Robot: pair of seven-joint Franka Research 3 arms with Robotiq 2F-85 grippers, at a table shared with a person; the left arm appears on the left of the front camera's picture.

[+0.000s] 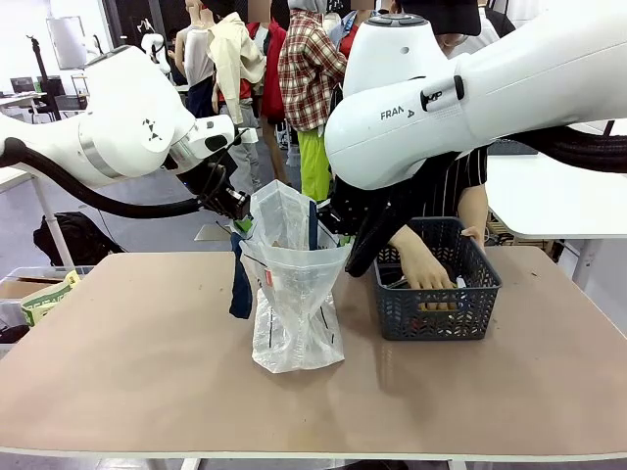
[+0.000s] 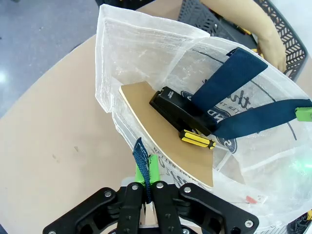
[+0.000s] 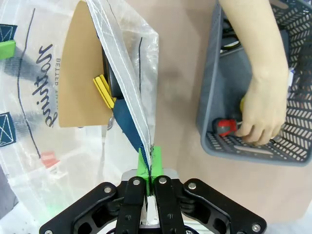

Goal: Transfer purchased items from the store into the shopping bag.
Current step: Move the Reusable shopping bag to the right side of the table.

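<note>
The shopping bag (image 1: 294, 304) stands open at mid-table, translucent white with dark blue handles. My left gripper (image 1: 233, 204) is shut on its left handle (image 2: 140, 157), seen up close as left gripper (image 2: 146, 171). The right gripper (image 1: 338, 221) pinches the opposite rim and handle; its close view shows the right gripper (image 3: 147, 159) shut on them. Inside the bag lies a black item (image 2: 173, 108) with a yellow-and-black tool (image 2: 197, 140). The store (image 1: 436, 294), a dark mesh basket, sits right of the bag. A person's hand (image 3: 263, 117) reaches into it, fingers on a red item (image 3: 225, 126).
A crate (image 1: 44, 297) stands beside the table's left edge. A white table (image 1: 558, 196) is behind at the right. Bare brown tabletop (image 1: 127, 362) stretches in front of and left of the bag. People stand behind the far edge.
</note>
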